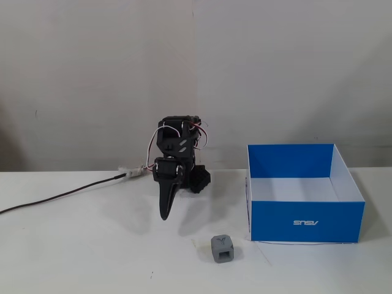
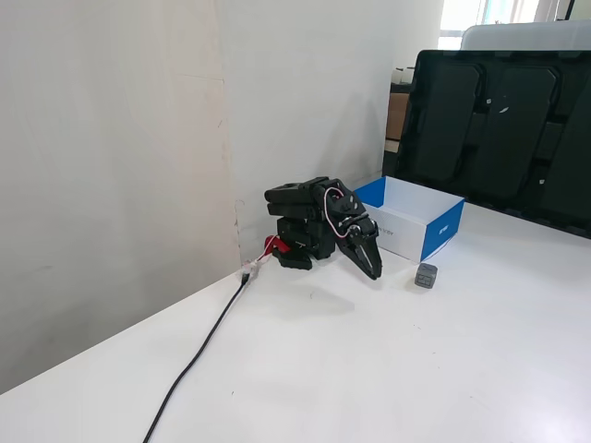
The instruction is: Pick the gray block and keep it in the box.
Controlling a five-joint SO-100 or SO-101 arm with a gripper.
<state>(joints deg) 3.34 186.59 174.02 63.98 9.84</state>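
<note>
I'm looking at the white table (image 1: 73, 245) w/ the box (image 1: 304, 222) sitting open-top twd its right edge in a fixed view, back near the wall. The arm (image 1: 177, 160) is sitting folded mid-table by the back edge, cable (image 1: 61, 196) trailing off to the left edge. The gray block (image 1: 223, 248) is resting nr the front edge, just beside the box's front-left corner, not touching it.

Risk as I'm judging it: the block is so close to the box wall that an open finger could be catching the cardboard and shoving the box, or nudging the cube away.

The gripper (image 1: 165, 214) is pointing down, fingers together, holding nothing, tip just abv the table or touching it; can't tell which.
</note>
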